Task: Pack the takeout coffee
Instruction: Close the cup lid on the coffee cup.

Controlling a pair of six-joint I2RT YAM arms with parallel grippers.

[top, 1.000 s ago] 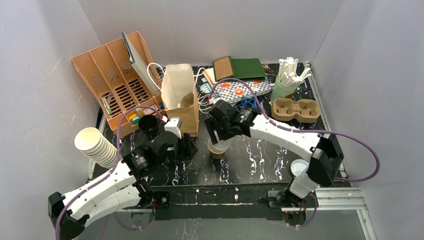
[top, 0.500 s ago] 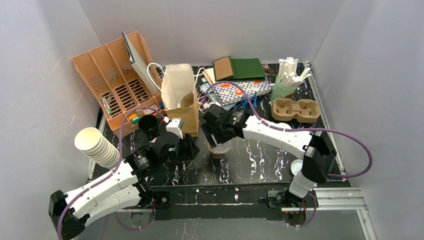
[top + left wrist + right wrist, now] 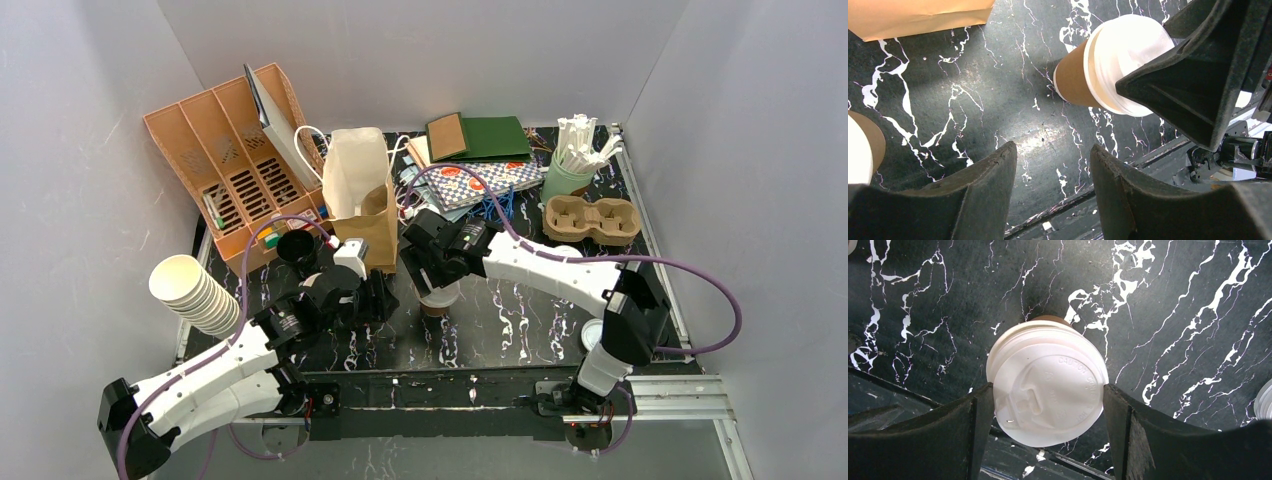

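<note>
A takeout coffee cup (image 3: 439, 299), tan with a white lid, stands on the black marble table (image 3: 520, 310) near the middle. My right gripper (image 3: 428, 268) is on top of it. In the right wrist view the lid (image 3: 1058, 365) sits between the gripper's (image 3: 1047, 391) fingers, and both touch its rim. The left wrist view shows the same cup (image 3: 1075, 77) with a right finger against the lid. My left gripper (image 3: 378, 297) is open and empty just left of the cup, above bare table (image 3: 1053, 150). A second tan cup (image 3: 865, 145) shows partly at that view's left edge.
A brown paper bag (image 3: 375, 225) stands just behind the grippers, with its pale inside showing. A black cup (image 3: 297, 247) and a stack of cream cups (image 3: 190, 290) are at the left. A cup carrier (image 3: 590, 220) is at the back right and a loose lid (image 3: 598, 333) at the near right.
My right gripper has stayed over the lidded cup. My left gripper has hardly moved. The cup has stayed in place.
</note>
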